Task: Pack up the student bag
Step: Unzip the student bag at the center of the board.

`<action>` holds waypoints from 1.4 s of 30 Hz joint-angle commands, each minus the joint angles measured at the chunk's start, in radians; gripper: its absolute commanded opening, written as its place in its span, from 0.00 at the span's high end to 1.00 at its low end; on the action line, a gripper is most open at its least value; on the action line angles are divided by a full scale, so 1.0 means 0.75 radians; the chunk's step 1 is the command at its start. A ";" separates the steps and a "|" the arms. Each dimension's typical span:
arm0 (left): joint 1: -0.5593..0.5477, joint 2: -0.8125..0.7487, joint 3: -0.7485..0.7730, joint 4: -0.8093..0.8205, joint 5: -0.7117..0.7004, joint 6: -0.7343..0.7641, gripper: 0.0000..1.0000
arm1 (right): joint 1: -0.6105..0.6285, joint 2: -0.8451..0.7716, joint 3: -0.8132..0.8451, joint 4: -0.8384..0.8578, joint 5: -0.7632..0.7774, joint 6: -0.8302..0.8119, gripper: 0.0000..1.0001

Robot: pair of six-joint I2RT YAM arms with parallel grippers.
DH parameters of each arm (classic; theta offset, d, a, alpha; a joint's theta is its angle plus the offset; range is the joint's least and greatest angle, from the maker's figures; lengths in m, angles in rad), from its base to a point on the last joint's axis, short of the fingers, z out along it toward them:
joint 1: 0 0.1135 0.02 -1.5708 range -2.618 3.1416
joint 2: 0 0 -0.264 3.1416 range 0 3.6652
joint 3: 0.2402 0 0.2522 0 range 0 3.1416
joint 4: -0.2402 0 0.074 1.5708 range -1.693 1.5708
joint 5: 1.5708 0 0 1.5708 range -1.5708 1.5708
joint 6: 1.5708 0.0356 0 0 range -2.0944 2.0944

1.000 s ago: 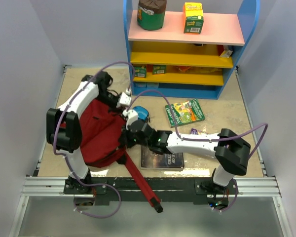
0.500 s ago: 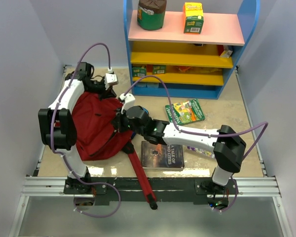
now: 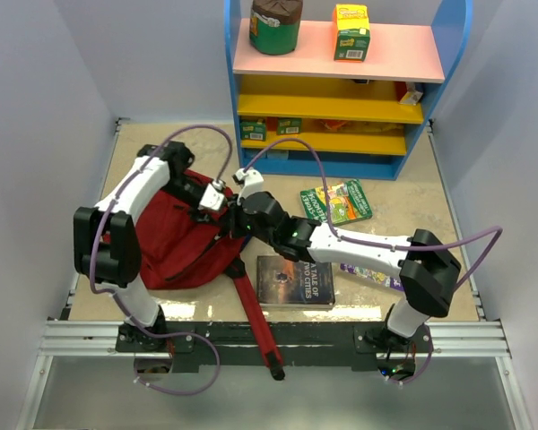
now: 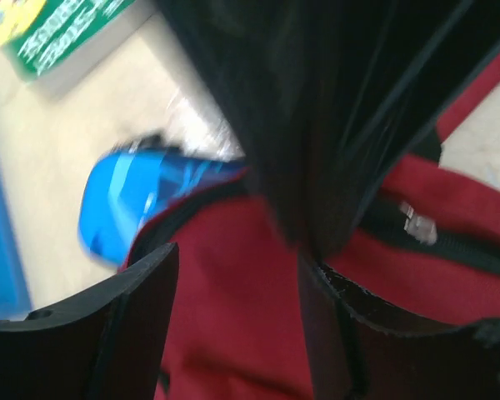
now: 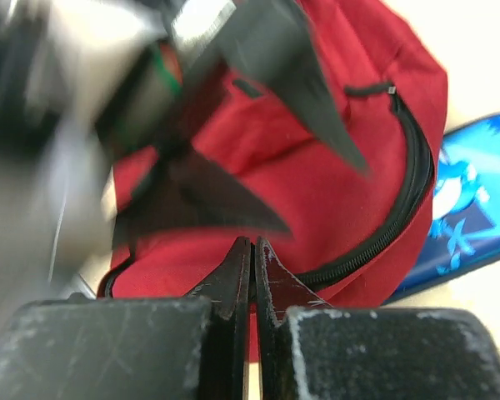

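Observation:
The student bag [image 3: 170, 242] lies flat at the left of the table, dark red, with a long strap [image 3: 255, 327] trailing toward the near edge. My left gripper [image 3: 217, 199] hovers over its right upper edge, open, with only red fabric [image 4: 233, 317] showing between its fingers [image 4: 117, 333]. My right gripper [image 3: 236, 219] is shut, its tips [image 5: 252, 242] against the bag [image 5: 317, 167] right at the dark zipper [image 5: 400, 217]. Whether anything thin is pinched there is unclear. A blue pencil case [image 4: 133, 200] lies beside the bag [image 5: 471, 217].
A dark book [image 3: 294, 282] lies near the front edge under the right arm. A green book [image 3: 334, 202] sits further back. A blue shelf unit [image 3: 332, 90] with a canister [image 3: 276, 25] and a box [image 3: 351, 31] stands at the back.
The left arm swung from the bag's far side to its right upper edge and its jaws opened. The right gripper stayed shut at the bag's edge, and the bag shifted slightly.

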 commanded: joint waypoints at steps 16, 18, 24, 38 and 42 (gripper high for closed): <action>-0.186 0.226 -0.053 -0.067 -0.029 0.400 0.33 | 0.097 -0.147 -0.401 0.330 -0.030 0.085 1.00; -0.188 0.250 -0.045 -0.065 -0.031 0.424 0.33 | 0.109 -0.151 -0.444 0.355 -0.030 0.091 1.00; -0.201 0.277 -0.008 0.018 -0.004 0.394 0.30 | 0.142 -0.165 -0.475 0.404 -0.057 0.067 1.00; -0.219 0.295 -0.084 0.219 -0.104 0.345 0.26 | 0.208 -0.100 -0.401 0.408 -0.077 0.032 1.00; -0.239 0.310 -0.086 0.237 -0.123 0.308 0.89 | 0.208 -0.093 -0.385 0.394 -0.061 0.034 1.00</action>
